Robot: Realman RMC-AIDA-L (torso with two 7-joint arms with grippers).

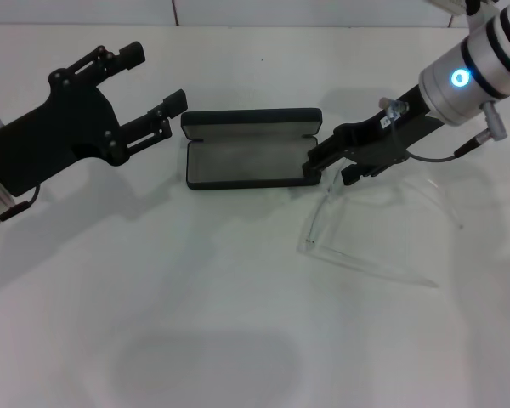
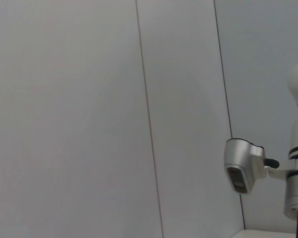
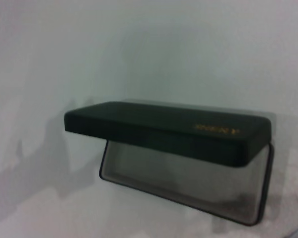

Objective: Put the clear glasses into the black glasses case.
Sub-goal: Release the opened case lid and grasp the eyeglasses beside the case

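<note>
The black glasses case [image 1: 251,153] lies open at the middle of the table, its lid raised at the far side and its grey lining showing. From the right wrist view the case [image 3: 179,134] shows its lid with orange lettering. The clear glasses [image 1: 348,246] sit just right of the case with their arms spread toward the right. My right gripper [image 1: 333,168] is at the case's right end, with its fingers open. My left gripper [image 1: 157,81] hovers open to the left of the case and holds nothing.
The white table [image 1: 195,340] runs to a white wall at the back. The left wrist view shows only wall panels and the robot's right arm [image 2: 243,171].
</note>
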